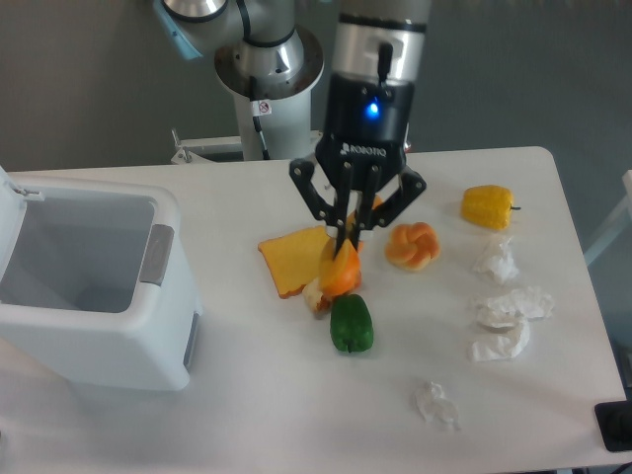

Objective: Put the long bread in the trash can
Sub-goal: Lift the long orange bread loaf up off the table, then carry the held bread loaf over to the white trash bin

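My gripper (347, 237) is shut on the long bread (342, 271), an orange-golden baguette that hangs steeply tilted, its lower end high above the table. Its upper part is hidden behind my fingers. The trash can (87, 286), a big white bin with a grey inside, stands open at the left edge of the table, well to the left of the gripper.
A yellow toast slice (296, 259) and a pale bread piece (316, 294) lie just left of the held bread. A knotted orange bun (412, 245) sits to the right, a yellow pepper (488, 206) farther right. Crumpled white papers (506, 321) lie along the right side.
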